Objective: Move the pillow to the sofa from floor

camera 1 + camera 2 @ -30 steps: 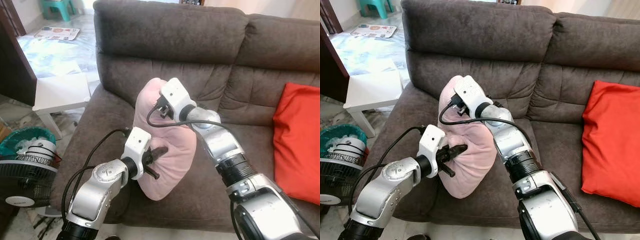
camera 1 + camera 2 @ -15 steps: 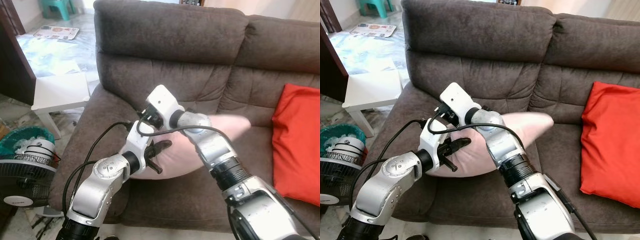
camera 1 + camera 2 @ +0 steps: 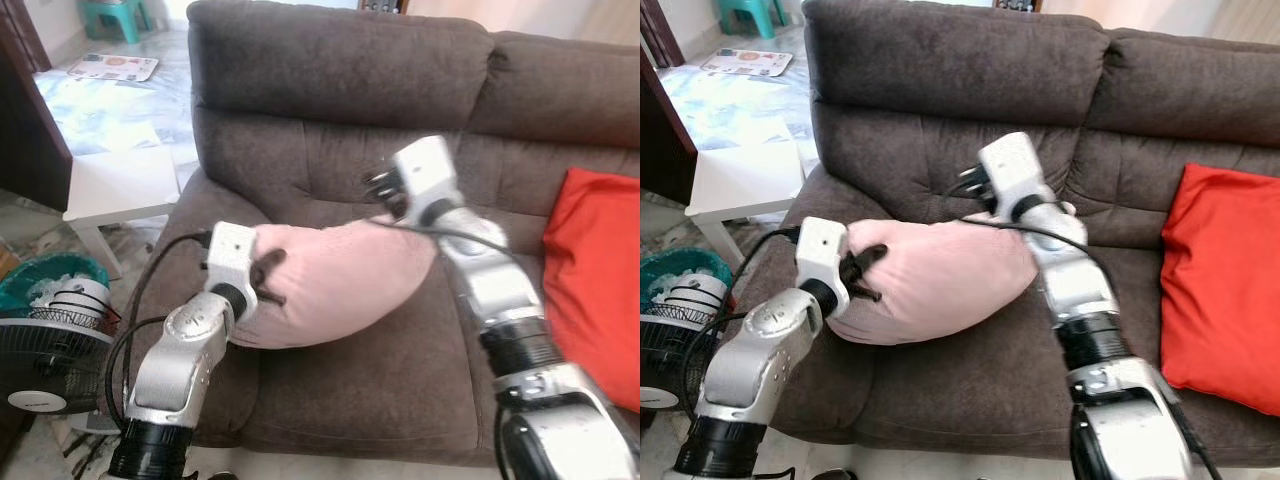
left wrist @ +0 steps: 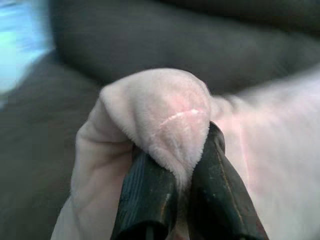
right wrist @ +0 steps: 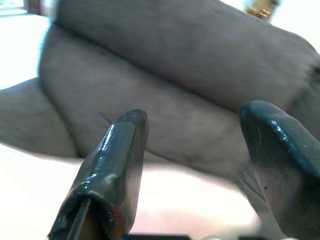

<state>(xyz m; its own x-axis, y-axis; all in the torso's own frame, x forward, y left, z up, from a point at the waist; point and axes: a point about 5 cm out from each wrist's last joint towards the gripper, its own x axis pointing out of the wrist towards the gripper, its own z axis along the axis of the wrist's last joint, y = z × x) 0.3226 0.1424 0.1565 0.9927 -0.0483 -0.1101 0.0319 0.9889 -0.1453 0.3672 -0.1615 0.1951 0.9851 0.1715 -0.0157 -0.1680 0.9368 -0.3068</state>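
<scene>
Nearest me, my left gripper (image 4: 172,165) pinches a corner of the pink pillow (image 3: 335,280), the plush bunched up between the two black fingers (image 4: 145,192). I judge that pinch is there to steady the near end while the pillow settles. The pillow lies on its side on the seat of the brown sofa (image 3: 340,90), its left end close to the armrest, so it is off the floor and where the task wants it. Beyond it, my right gripper (image 5: 192,150) hovers above the pillow's far end with its fingers spread and nothing between them, pointing at the backrest. Off to the right a red cushion (image 3: 600,280) leans against the backrest, well apart from the pillow.
</scene>
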